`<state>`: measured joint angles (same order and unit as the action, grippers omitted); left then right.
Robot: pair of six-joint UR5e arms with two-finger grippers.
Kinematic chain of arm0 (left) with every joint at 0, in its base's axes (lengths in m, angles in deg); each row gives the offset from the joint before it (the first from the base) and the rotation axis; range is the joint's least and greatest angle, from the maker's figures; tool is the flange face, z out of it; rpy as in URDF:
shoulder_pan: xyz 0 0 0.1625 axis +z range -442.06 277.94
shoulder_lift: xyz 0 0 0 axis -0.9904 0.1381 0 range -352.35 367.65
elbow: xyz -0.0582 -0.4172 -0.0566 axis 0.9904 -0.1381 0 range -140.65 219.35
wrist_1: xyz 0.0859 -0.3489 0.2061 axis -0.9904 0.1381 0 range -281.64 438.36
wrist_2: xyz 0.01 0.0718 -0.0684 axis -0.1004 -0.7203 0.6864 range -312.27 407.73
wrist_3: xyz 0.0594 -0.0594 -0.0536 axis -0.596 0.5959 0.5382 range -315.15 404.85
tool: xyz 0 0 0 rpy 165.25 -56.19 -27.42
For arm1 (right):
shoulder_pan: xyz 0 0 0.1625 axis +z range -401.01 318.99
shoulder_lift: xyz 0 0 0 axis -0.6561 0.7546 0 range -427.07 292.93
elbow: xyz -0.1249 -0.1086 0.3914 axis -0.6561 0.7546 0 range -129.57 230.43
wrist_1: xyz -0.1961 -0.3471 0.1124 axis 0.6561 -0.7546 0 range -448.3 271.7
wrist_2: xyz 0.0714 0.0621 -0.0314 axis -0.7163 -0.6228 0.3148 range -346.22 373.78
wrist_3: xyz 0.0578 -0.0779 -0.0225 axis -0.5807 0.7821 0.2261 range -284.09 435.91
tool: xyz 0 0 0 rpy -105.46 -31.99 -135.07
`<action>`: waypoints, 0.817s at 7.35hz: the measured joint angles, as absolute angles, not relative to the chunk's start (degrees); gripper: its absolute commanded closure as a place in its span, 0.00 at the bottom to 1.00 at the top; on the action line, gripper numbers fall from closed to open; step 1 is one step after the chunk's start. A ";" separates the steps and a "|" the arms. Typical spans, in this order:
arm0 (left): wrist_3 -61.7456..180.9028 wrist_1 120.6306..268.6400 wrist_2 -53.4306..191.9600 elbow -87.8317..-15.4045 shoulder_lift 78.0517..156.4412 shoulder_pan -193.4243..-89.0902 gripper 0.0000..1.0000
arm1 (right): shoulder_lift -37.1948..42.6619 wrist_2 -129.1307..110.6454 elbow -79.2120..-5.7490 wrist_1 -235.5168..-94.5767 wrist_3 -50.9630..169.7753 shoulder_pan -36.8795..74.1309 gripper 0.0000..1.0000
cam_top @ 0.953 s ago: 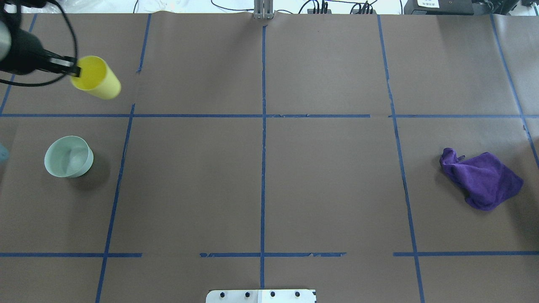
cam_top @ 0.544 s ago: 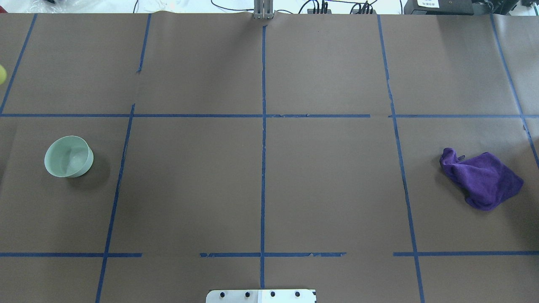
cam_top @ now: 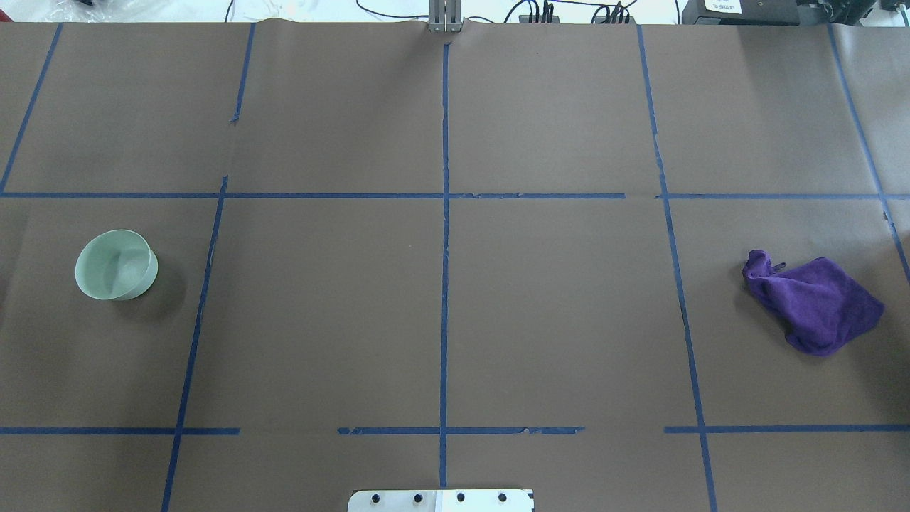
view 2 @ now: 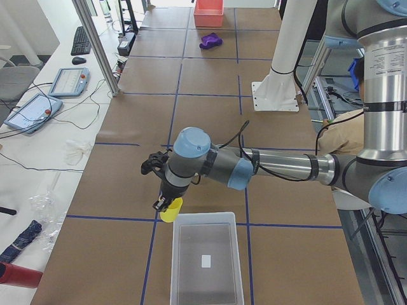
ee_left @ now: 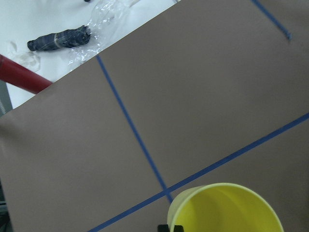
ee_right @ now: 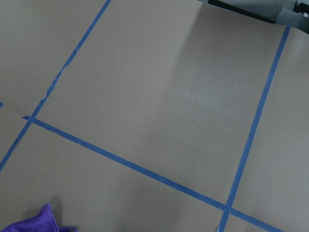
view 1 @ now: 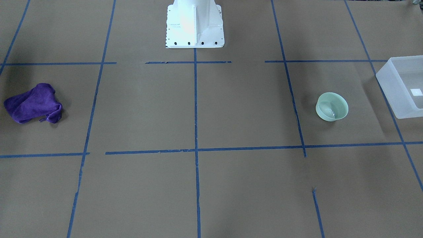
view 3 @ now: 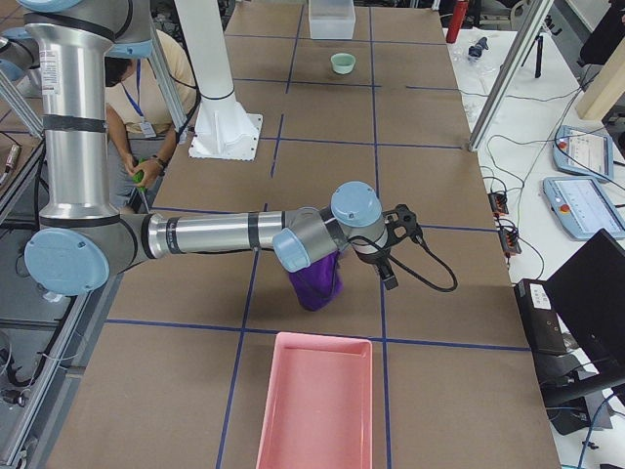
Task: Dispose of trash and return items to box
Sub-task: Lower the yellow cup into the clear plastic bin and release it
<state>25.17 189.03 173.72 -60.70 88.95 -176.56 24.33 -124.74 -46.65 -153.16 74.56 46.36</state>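
Cup (view 2: 170, 210) hangs pinched in left gripper (view 2: 162, 203), just outside box (view 2: 210, 216) wall; right gripper (view 3: 387, 270) grip, can't tell.

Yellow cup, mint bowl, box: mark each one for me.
yellow cup (ee_left: 227, 212), left wrist view, on its inner wall.
mint bowl (cam_top: 116, 264), overhead view, on the inside bottom.
box (view 2: 191, 248), exterior left view, on its bare floor.
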 measured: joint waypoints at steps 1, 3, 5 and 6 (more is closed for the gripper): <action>28.39 194.72 175.29 -58.82 86.15 -176.79 1.00 | 24.33 -124.72 -46.63 -153.16 74.58 46.08 0.00; 33.59 207.68 178.08 -54.49 80.87 -176.41 1.00 | 24.33 -124.66 -46.55 -153.16 74.59 45.64 0.00; 35.43 212.44 180.61 -52.12 78.33 -174.02 1.00 | 24.35 -124.63 -46.47 -153.18 74.44 45.37 0.00; 35.65 212.93 181.09 -51.07 77.98 -172.17 1.00 | 24.50 -124.61 -46.38 -153.22 73.63 45.28 0.00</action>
